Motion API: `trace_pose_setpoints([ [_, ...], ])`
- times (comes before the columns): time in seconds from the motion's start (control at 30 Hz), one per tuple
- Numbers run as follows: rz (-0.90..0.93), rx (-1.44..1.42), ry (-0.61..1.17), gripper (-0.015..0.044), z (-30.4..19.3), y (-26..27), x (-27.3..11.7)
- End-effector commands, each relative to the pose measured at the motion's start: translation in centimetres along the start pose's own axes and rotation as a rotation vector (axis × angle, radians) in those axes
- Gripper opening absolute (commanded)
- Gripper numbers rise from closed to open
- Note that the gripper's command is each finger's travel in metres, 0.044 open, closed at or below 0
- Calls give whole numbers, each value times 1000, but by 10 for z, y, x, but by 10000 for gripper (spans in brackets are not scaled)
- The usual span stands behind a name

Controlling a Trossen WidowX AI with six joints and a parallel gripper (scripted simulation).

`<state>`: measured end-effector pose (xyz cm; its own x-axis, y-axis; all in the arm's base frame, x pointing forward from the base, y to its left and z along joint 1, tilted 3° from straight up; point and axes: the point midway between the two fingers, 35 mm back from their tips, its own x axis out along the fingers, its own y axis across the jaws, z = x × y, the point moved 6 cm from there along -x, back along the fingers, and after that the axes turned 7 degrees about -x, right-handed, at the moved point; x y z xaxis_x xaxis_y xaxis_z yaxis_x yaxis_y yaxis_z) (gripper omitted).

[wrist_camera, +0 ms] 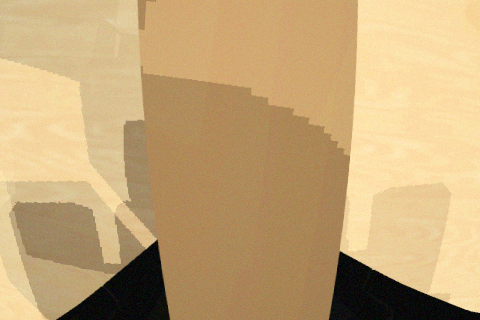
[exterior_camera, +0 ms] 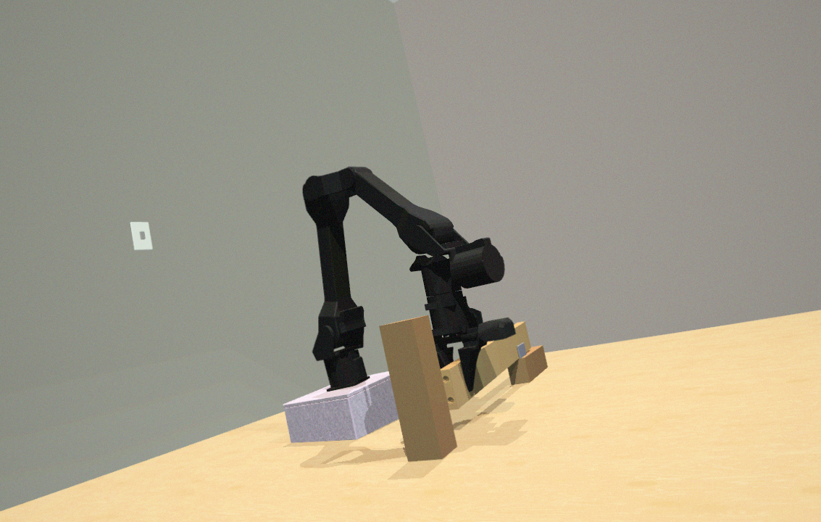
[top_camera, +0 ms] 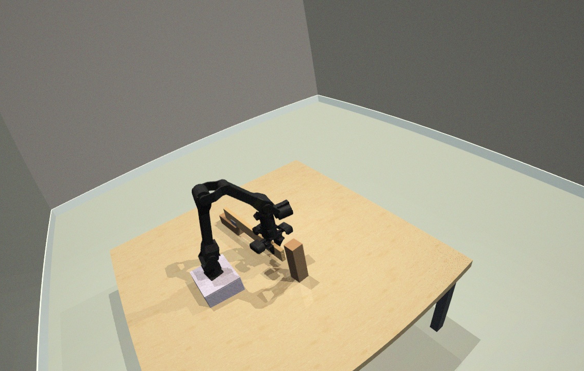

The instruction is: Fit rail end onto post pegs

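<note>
The bed rail (top_camera: 241,223) (exterior_camera: 497,354) (wrist_camera: 250,185) is a long light wooden board. My gripper (top_camera: 271,247) (exterior_camera: 458,376) (wrist_camera: 230,240) is shut on it close to its near end, one finger on each side. That end hangs above the table, and two open holes show in its end face in the exterior view. The upright post (top_camera: 297,265) (exterior_camera: 418,396) stands just beyond, with a small gap between. Its pegs are hidden. The rail's far end is at the bracket (exterior_camera: 521,350) on the low footboard block (top_camera: 229,224) (exterior_camera: 533,365). I cannot tell whether the rail is exactly level.
The arm's pale base block (top_camera: 227,288) (exterior_camera: 319,418) stands on the wooden table (top_camera: 367,276) (exterior_camera: 659,415), to one side of the rail and post. The arm arches from it over to the rail. Shadows of the arm fall around the post and beside the rail.
</note>
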<state>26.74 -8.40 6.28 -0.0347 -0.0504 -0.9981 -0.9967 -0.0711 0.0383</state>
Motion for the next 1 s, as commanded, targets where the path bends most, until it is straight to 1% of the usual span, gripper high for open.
trace_pose_setpoints([
  [0.0, -13, 2, -4, 0, 0, -2, -6],
  [0.97, -13, 2, -4, 0, 0, -1, -20],
])
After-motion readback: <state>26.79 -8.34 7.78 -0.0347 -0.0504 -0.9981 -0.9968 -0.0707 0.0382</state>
